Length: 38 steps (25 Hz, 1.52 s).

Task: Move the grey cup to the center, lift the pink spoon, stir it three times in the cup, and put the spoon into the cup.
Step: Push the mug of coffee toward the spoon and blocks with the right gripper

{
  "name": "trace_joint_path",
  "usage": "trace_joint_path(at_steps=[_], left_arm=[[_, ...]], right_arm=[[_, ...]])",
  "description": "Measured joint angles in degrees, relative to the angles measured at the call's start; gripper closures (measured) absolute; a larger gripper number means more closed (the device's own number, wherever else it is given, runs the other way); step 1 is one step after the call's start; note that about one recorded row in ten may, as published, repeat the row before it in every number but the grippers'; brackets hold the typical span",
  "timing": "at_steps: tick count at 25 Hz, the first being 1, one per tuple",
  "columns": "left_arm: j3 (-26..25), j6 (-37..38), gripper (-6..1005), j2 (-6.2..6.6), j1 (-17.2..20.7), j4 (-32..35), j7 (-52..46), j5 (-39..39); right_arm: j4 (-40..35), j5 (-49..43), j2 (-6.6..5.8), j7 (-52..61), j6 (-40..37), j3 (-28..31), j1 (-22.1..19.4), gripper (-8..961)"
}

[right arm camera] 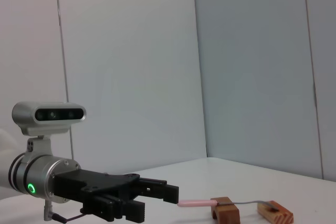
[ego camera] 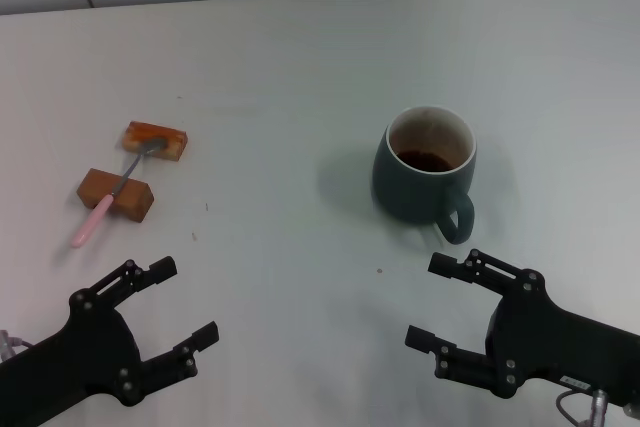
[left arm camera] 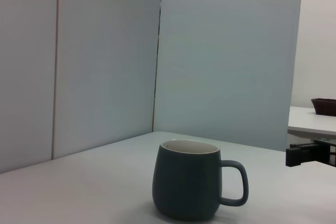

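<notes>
Right of centre on the worktop (ego camera: 300, 67), grey cup (ego camera: 422, 177) is standing; pink spoon (ego camera: 110, 197) is lying across two wooden blocks (ego camera: 118, 194), far left. Left pincer (ego camera: 168, 315) and right pincer (ego camera: 438, 301) are hovering near, both open.

Grey cup (ego camera: 424, 175) right, pink spoon (ego camera: 112, 194) across 2 blocks (ego camera: 117, 194) left.

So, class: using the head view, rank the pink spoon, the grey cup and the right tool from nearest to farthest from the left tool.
1. pink spoon, lying across two wooden blocks just beyond the left tool.
2. right tool, across at the near edge.
3. grey cup, right of centre, farther back.
</notes>
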Motion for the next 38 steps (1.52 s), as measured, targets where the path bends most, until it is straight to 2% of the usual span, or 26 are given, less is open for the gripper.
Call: trace_joint_path(at_steps=[10, 12, 13, 14, 16, 17, 18, 22, 23, 24, 27, 33, 38], left_arm=[[-0.06, 0.0, 153, 0.0, 0.09, -0.11, 0.0, 0.0], [-0.11, 0.0, 153, 0.0, 0.09, -0.11, 0.0, 0.0], [-0.2, 0.0, 153, 0.01, 0.09, -0.11, 0.0, 0.0], [-0.2, 0.0, 153, 0.01, 0.09, -0.11, 0.0, 0.0], [-0.22, 0.0, 153, 0.03, 0.1, -0.11, 0.0, 0.0], [-0.22, 0.0, 153, 0.03, 0.1, -0.11, 0.0, 0.0], [-0.23, 0.0, 153, 0.08, 0.12, -0.11, 0.0, 0.0], [-0.24, 0.01, 152, 0.1, 0.12, -0.11, 0.0, -0.01], [-0.24, 0.0, 152, 0.04, 0.1, -0.11, 0.0, -0.01], [-0.24, 0.0, 152, 0.04, 0.12, -0.11, 0.0, -0.01], [-0.24, 0.0, 152, -0.04, 0.07, -0.11, 0.0, 0.0], [-0.24, 0.05, 152, -0.03, 0.11, -0.11, 0.0, 0.0], [-0.24, 0.07, 152, -0.04, 0.07, -0.11, 0.0, -0.04]], right_arm=[[0.0, 0.49, 0.06, -0.18, -1.29, 0.82, -0.24, 193], [-0.26, 1.99, 0.05, -0.29, -3.09, 2.86, -0.93, 196], [-0.77, 3.9, -0.01, -0.2, -5.24, 6.27, -2.13, 198], [-0.77, 3.9, -0.01, -0.2, -5.24, 6.27, -2.13, 200], [-0.82, 6.61, 0.07, -0.43, -7.34, 11.86, -3.83, 203], [-0.44, 8.32, 0.21, -0.83, -7.81, 15.15, -4.74, 246], [1.2, 12.0, 0.33, -1.3, -6.78, 21.12, -5.85, 290], [2.94, 14.22, 0.17, -1.46, -2.18, 27.11, -5.59, 460], [3.25, 14.31, 0.23, -2.64, 3.67, 29.35, -4.14, 500], [3.25, 14.31, 0.23, -2.64, 3.67, 29.35, -4.14, 540], [4.56, 14.16, 0.31, -7.05, 11.78, 29.44, -1.03, 660], [8.54, 13.56, 0.34, -14.62, 19.46, 27.29, 4.9, 787], [10.1, 13.49, 0.38, -15.5, 24.18, 24.98, 8.05, 892]])
